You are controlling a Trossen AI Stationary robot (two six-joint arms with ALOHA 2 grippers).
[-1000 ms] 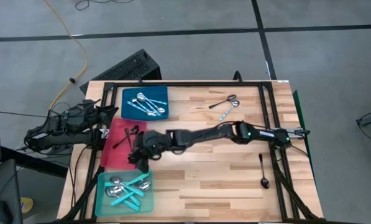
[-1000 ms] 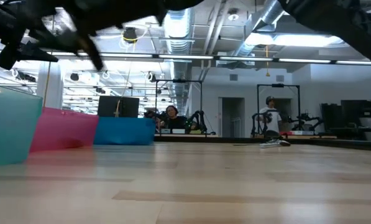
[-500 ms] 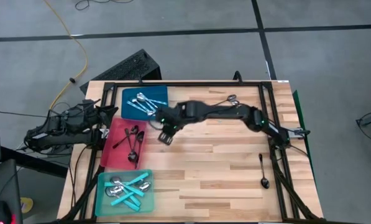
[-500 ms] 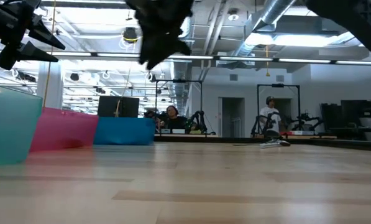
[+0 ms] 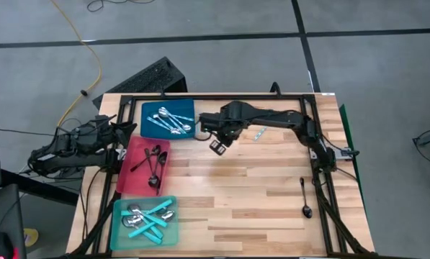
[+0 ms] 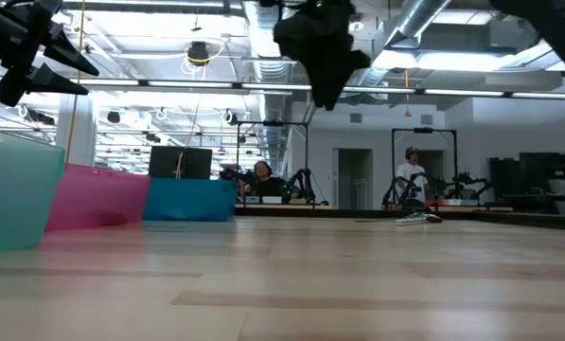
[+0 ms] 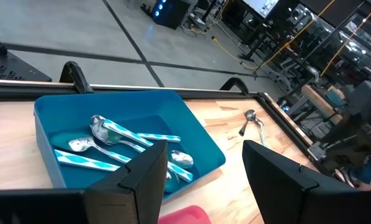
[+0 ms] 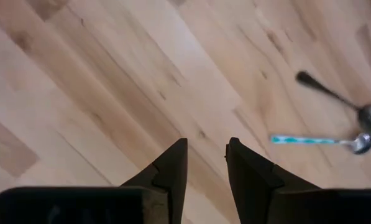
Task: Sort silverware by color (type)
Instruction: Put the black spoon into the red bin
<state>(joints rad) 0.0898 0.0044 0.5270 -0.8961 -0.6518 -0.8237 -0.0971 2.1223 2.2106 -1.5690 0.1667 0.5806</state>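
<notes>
The blue tray point(image 5: 168, 119) holds several spoons with turquoise handles point(image 7: 120, 134). Black spoons point(image 5: 153, 164) lie in the red tray point(image 5: 132, 180). Silver and turquoise pieces lie in the teal tray point(image 5: 121, 230). One black spoon point(image 5: 305, 198) lies loose at the table's right. A turquoise-handled spoon point(image 8: 316, 140) and a black spoon point(image 8: 334, 96) lie near the far edge. My right gripper point(image 5: 217, 146) hangs above bare wood beside the blue tray, pointing down, open by a narrow gap point(image 8: 207, 155), empty. My left gripper point(image 7: 204, 174) waits open at the table's left edge.
A black frame point(image 5: 305, 137) runs along the table's edges. My right arm point(image 5: 279, 119) lies over the far middle of the table and covers part of the loose spoons there. Bare wood stretches across the middle and near side. People sit in the room behind point(image 6: 260, 175).
My right gripper has left the red tray and swung toward the table's right and far edge, past the blue tray. It has tipped from nearly level to pointing almost straight down. The black spoons in the red tray now show uncovered.
</notes>
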